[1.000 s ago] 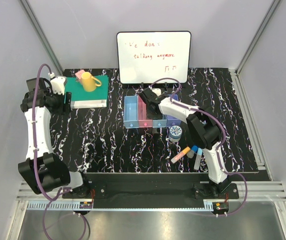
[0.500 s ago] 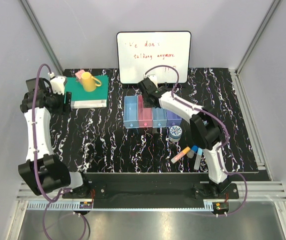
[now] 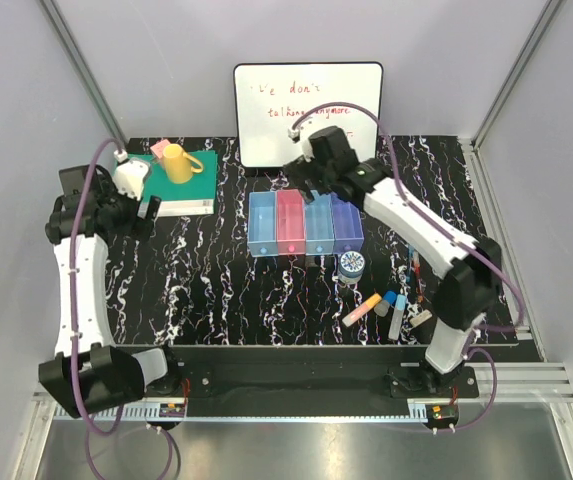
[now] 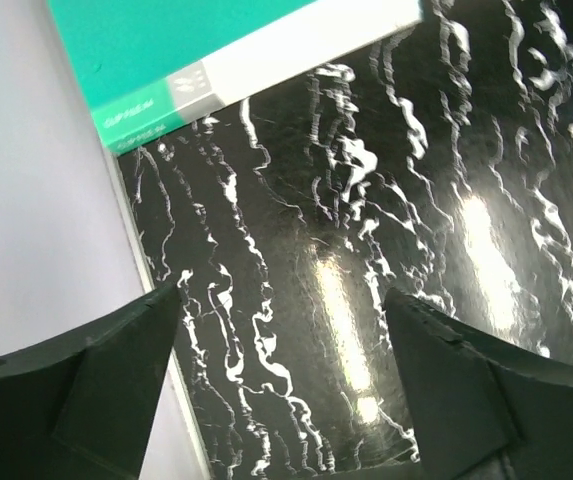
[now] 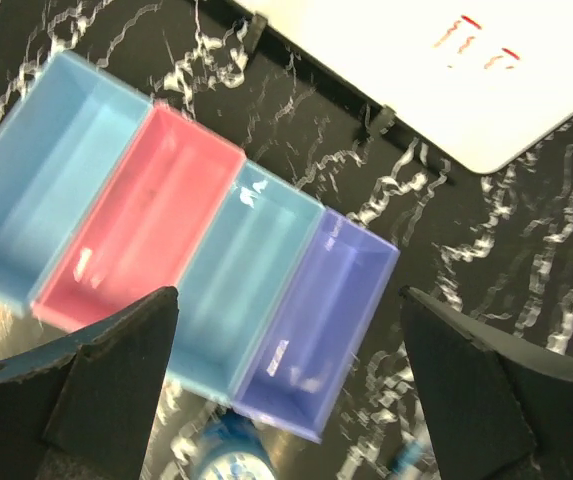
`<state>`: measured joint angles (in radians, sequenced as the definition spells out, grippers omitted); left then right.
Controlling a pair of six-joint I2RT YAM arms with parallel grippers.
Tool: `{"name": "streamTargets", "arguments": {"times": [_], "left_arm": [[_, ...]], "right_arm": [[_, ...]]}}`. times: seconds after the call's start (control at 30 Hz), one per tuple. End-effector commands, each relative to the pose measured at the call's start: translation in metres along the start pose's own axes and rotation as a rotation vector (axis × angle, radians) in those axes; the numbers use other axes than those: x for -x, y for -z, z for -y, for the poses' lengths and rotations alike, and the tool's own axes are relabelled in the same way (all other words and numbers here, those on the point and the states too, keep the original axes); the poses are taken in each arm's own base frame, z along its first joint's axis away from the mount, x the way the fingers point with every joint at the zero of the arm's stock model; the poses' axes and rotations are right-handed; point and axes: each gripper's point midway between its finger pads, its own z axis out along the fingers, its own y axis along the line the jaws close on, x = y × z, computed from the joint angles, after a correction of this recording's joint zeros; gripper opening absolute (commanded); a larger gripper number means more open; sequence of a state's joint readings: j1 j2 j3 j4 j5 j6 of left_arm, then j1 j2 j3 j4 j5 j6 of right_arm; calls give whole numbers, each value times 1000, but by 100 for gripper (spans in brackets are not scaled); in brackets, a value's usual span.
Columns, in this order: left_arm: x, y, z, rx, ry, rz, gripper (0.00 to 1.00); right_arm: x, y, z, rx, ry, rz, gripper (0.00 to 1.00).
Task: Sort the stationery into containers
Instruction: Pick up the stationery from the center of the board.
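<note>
The right gripper (image 3: pixel 306 182) has risen from the containers (image 3: pixel 304 224) to hover over their far edge, jaws wide, holding nothing. All four bins look empty. The stationery (image 3: pixel 386 300) lies near-right, well apart. The left gripper (image 3: pixel 144 200) has shifted, also wide. Black marbled table (image 3: pixel 216 290), grey walls, whiteboard (image 3: pixel 308 113) at the far side.

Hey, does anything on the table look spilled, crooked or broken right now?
Nothing stands out. The four bins sit in a straight row, all seemingly empty; the markers and roll lie loose near them, unsorted but intact. The mug stands upright on the book.
</note>
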<state>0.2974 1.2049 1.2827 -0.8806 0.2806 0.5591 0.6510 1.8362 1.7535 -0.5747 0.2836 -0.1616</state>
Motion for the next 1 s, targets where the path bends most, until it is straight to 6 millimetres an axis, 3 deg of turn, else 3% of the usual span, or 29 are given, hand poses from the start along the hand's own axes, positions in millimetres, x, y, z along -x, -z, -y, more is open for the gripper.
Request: {"name": "streamTargets", "arguments": {"times": [0.0,0.07,0.1,0.17,0.3,0.4,0.57,0.7,0.97], "left_arm": [[-2,12,22,-35,-165,32,96],[-8,14,32,-57,-197,24,99],[-9,18,34,-56,-210,31,99],[-13,21,43,-80,-220,19,99],[-12,36,52,-77,-230,37,99],[-15,47,55,-65,-238,41,99],[-19,60,57,-43,-262,50,99],[-17,62,57,-39,-259,52,99],[-13,51,56,-67,-238,25,99]], "right_arm": [[-24,52,7,142,182,-24,100],[-58,63,-1,192,184,-102,98],[-60,75,-1,203,171,-92,98],[-91,82,-7,229,153,-159,100],[-128,101,-19,291,97,-216,100],[-155,103,-28,325,62,-267,100],[-198,94,-17,309,-16,-365,100],[-207,89,-22,340,-22,-371,100],[-202,77,-41,442,-43,-365,100]]}}
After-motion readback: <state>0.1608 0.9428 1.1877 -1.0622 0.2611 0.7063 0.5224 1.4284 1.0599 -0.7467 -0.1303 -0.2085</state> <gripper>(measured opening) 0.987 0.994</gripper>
